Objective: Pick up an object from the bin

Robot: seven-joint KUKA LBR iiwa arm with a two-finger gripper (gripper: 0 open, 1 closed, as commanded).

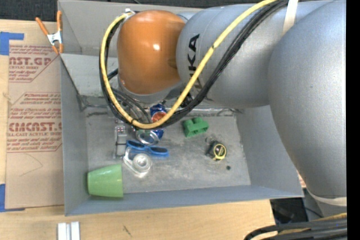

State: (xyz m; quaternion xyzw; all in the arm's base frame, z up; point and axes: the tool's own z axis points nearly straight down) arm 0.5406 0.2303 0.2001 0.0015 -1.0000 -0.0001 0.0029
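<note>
I hold the wrist with its orange cover (pixel 149 53) over the clear piece (pixel 138 164) just beside the green cup (pixel 105 181) and the blue plastic piece (pixel 147 149) next to it, I judge to take one of them, but whether the gripper is open or closed I cannot tell.

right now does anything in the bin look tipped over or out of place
Only the green cup: it lies tipped on its side in the bin's corner at the view's lower left. The green block, blue piece and small black-and-yellow thing just lie loose; nothing looks broken or spilled.
</note>
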